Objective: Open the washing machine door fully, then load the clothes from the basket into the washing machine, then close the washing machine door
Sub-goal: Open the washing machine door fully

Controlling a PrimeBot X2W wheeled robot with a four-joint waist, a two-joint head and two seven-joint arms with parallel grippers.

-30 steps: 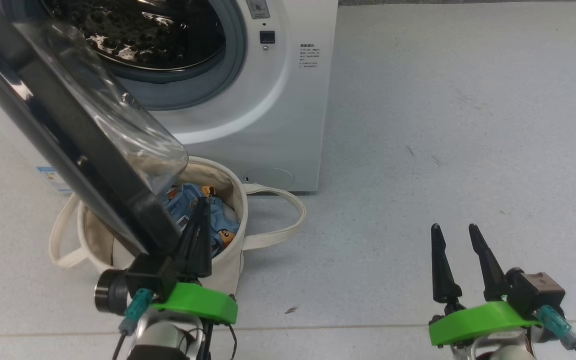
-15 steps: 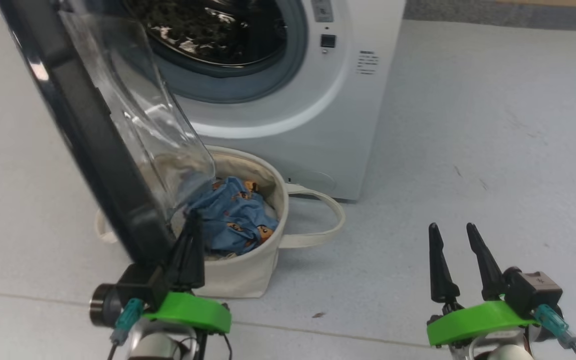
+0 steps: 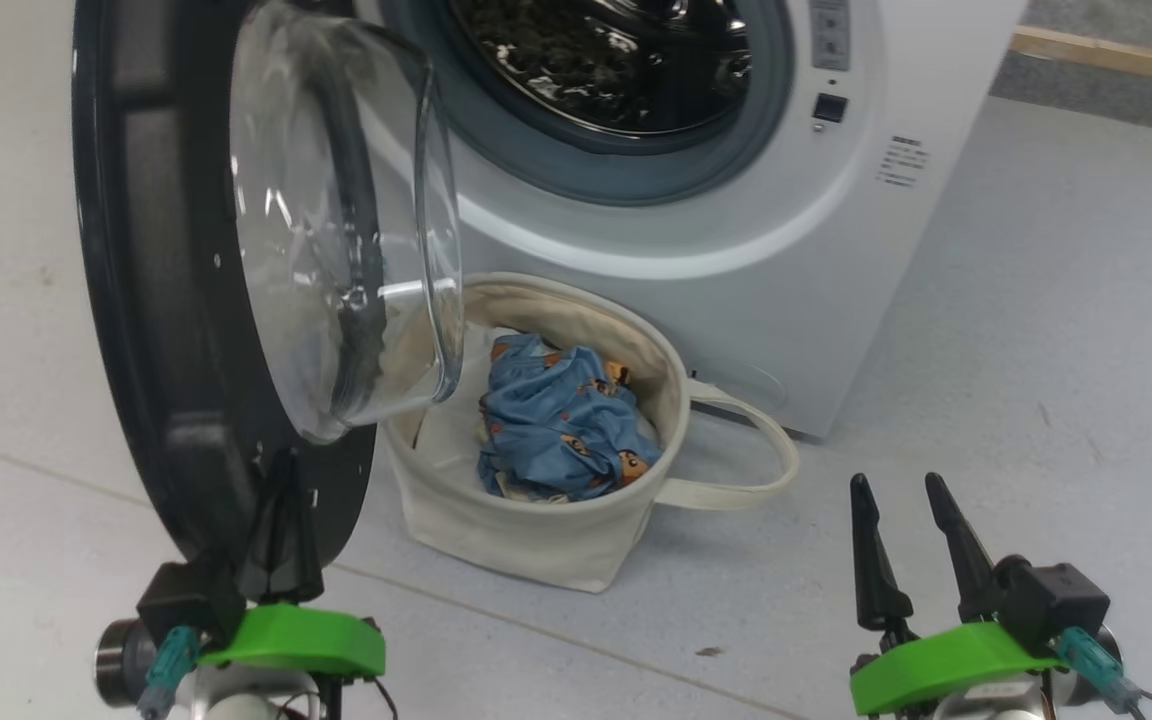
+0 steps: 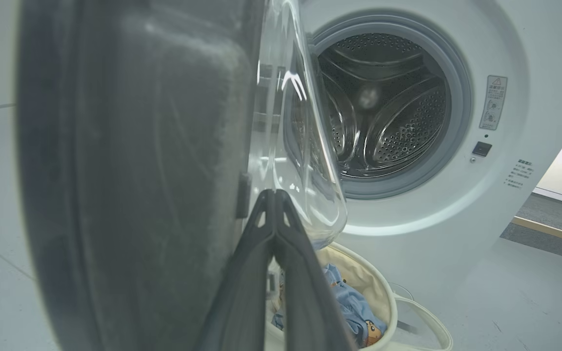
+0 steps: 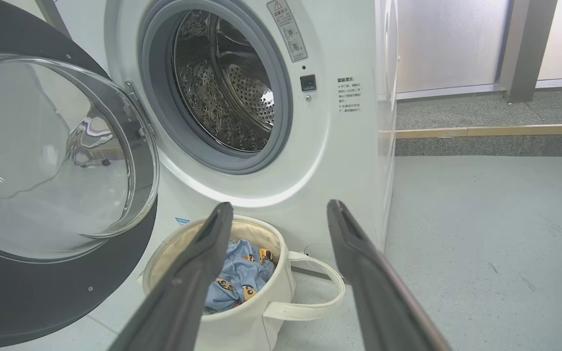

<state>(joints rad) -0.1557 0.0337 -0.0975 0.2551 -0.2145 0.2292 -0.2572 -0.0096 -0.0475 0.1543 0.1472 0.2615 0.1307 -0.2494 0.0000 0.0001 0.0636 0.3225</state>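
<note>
Starting nearest, at about 7 o'clock in the head view, the left gripper [image 3: 286, 480] is seen with its two fingers pressed together and nothing pinched between them. They are laid against the lower inner face of the washing machine door [image 3: 126, 300]. At 5 o'clock the right gripper [image 3: 893, 485] is held with its fingers spread and empty, well apart from everything else. Just beyond, near the centre, the basket [image 3: 536, 545] is stood on the floor, and the clothes [image 3: 561, 420] are bundled inside it, untouched. The door is swung wide at 9 to 10 o'clock, and its glass bowl overhangs the basket's rim on that side. Farthest, at 12 o'clock, the washing machine [image 3: 736, 300] is shown with its drum [image 3: 616, 50] exposed and no garment inside. The opening step is judged nearly or wholly done, though whether the door is at its full swing cannot be told. Loading the clothes and closing the door are left to be done.
</note>
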